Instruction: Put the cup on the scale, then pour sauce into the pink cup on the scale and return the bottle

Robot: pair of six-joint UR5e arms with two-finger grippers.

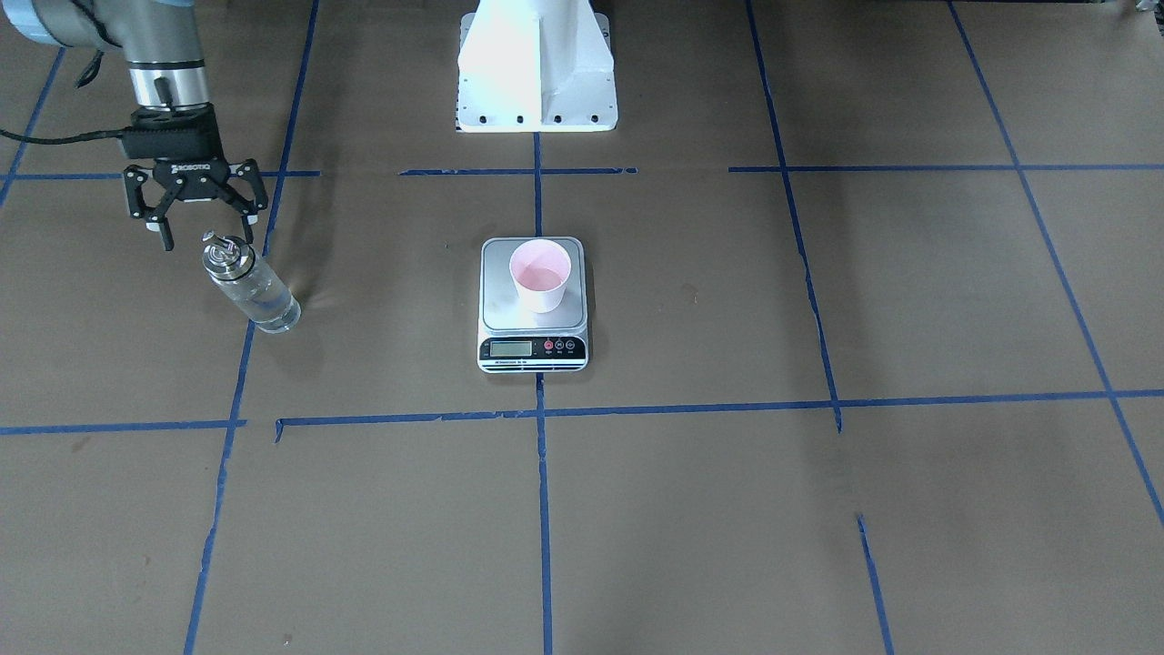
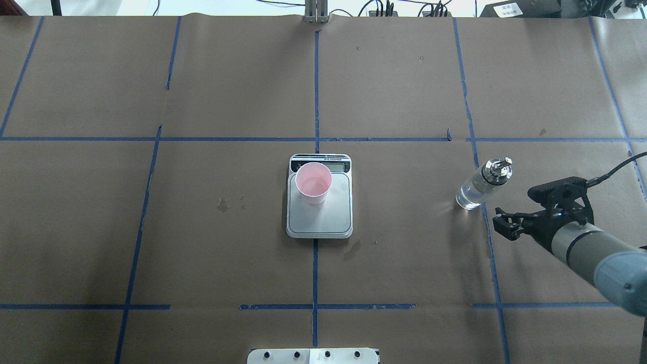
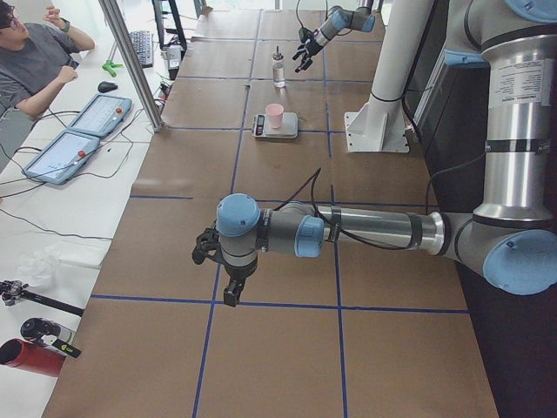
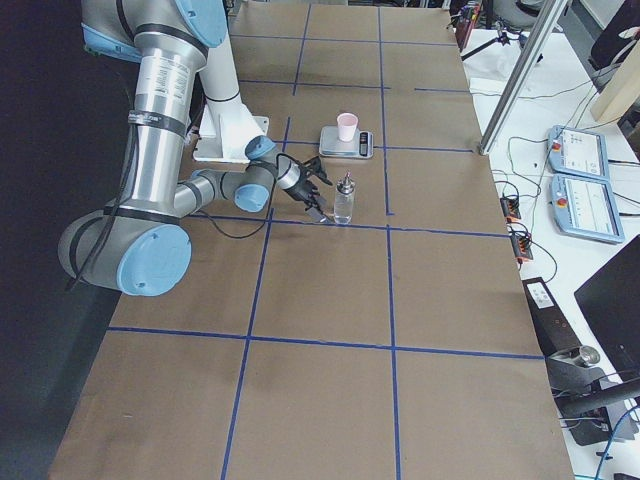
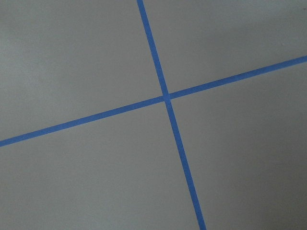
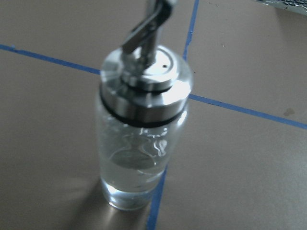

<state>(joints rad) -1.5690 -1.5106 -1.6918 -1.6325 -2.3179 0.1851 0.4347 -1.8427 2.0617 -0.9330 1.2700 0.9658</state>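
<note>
A: What sits at the upper left of the front-facing view?

B: Right gripper (image 1: 207, 227), hanging from above, fingers spread wide, pinching nothing. Just below it, upright on the brown paper: bottle (image 1: 255, 293), silver spout cap on top. Clear sauce (image 6: 129, 167) in the lower part of the glass. No contact visible between fingers and bottle.

A: And toward the middle?

B: Scale (image 1: 500, 305) at frame centre, display toward the bottom edge. Cup (image 1: 540, 276) upright on the steel platform, nearer its upper edge, well apart from the bottle. Too washed out to tell whether wet inside.

A: Right half?

B: Brown paper crossed by blue tape (image 1: 546, 473). No left gripper (image 3: 216, 274) here. Seen only in the side view from the table's end, lower centre of that frame. Fingers spread wide.

A: Likely trouble from here?

B: A judgement only. Tall, narrow glass with a heavy cap, so easily tipped by one finger arriving first or by a sideways brush. Smooth walls, so apt to slip or rotate in a loose pinch. Light, unanchored cup, so prone to toppling off the platform if nudged by the spout. Splashing onto the display likely with a high or hasty tilt.
</note>
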